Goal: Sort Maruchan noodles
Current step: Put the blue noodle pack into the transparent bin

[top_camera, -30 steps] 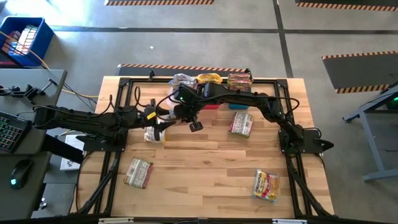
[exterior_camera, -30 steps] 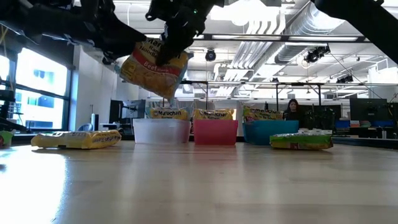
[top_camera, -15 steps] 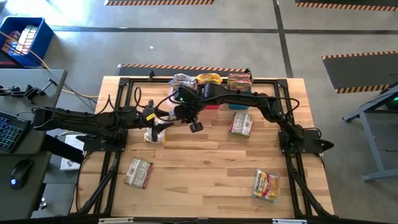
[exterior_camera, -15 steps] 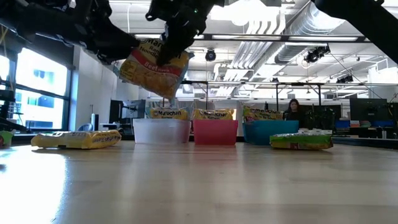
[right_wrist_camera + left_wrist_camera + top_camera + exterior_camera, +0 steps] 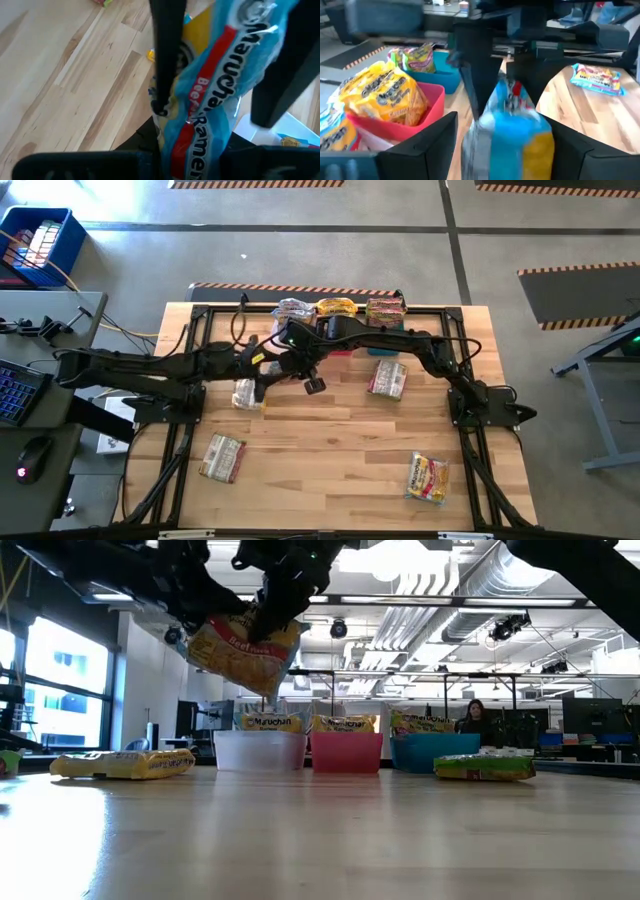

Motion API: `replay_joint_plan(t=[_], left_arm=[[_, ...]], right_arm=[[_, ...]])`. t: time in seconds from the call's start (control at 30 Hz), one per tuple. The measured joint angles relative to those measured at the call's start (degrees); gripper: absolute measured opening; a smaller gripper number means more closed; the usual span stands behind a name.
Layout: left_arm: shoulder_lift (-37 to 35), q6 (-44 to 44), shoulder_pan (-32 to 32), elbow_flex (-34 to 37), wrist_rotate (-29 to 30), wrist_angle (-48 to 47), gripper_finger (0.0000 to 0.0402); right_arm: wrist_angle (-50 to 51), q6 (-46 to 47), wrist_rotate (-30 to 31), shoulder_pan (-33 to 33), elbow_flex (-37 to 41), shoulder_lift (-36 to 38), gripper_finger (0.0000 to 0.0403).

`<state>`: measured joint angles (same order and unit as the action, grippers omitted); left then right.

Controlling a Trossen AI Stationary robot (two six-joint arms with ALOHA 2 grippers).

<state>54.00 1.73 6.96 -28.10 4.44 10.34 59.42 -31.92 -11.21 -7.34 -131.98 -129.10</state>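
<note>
A blue-and-yellow Maruchan packet with a red band (image 5: 245, 648) hangs in the air over the table's far left part, also seen in the high view (image 5: 244, 393). My right gripper (image 5: 275, 608) is shut on its upper part from above. My left gripper (image 5: 502, 132) is open and reaches in level from the table's left (image 5: 258, 372). Its two fingers stand on either side of the packet's lower part. Four other packets lie flat on the table (image 5: 222, 457) (image 5: 427, 477) (image 5: 387, 378). My right gripper pinches the packet's upper part (image 5: 200, 75) between its two fingers (image 5: 165, 55), coming from above and pointing down. The packet is lifted clear of the table and hangs tilted below the fingers. My left gripper's fingers flank the packet (image 5: 510, 125); whether they touch it I cannot tell.
Three bins stand in a row at the table's far edge, each holding packets: a clear one (image 5: 260, 752), a red one (image 5: 347, 752) and a teal one (image 5: 433, 752). Black frame rails run along the table's sides (image 5: 180, 450). A person sits in the room behind (image 5: 473, 715).
My left gripper has moved toward the table's right, closing in on the hanging packet until its fingers stand around it. My right gripper has kept the packet in the air almost where it was.
</note>
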Motion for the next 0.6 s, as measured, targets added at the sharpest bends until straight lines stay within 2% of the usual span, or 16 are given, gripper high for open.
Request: replay_joint_plan(t=[0.13, 0.23, 0.43, 0.6], left_arm=[[3.30, -2.40, 0.79, -2.12, -3.40, 0.08, 0.0235], [4.40, -3.72, 0.92, -2.84, -4.40, -0.12, 0.0212], [4.15, -6.90, 0.99, -3.01, -4.28, -0.81, 0.0116], [3.25, -9.39, 2.45, -3.01, -5.48, -1.36, 0.0022]], right_arm=[[0.08, 0.11, -0.84, 0.00, 0.00, 0.00, 0.0067], [0.35, 0.18, -0.82, 0.00, 0.00, 0.00, 0.0067], [3.76, 1.57, -0.67, -0.01, -0.05, 0.00, 0.0085], [4.31, 3.55, 5.38, 0.00, -0.05, 1.22, 0.0136]])
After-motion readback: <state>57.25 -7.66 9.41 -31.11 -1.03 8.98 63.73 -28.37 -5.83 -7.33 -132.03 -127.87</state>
